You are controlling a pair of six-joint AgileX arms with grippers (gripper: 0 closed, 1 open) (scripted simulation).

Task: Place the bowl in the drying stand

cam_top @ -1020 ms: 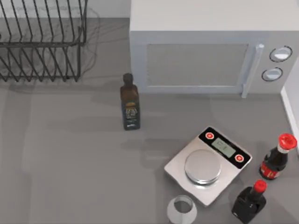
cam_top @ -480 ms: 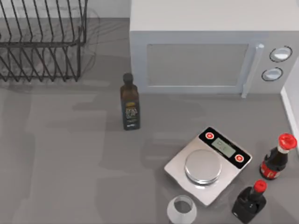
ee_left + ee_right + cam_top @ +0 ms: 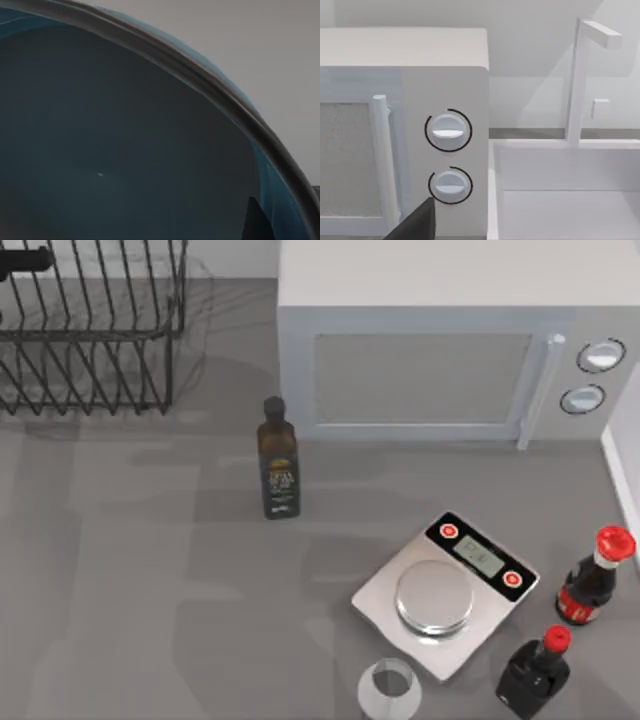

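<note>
Bowl (image 3: pixel 115 150) close against left wrist camera, teal inside, dark rim, drying stand (image 3: pixel 90 340) at table's top left, left gripper grip state cannot tell, right gripper likewise, facing microwave (image 3: pixel 405 130).

Drying stand (image 3: pixel 90 335) left of microwave (image 3: pixel 440 340)

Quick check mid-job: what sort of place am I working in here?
Most likely a kitchen counter: a boxy white microwave with two dials, a black wire dish rack, a steel-plated digital kitchen scale, and a dark oil bottle.
</note>
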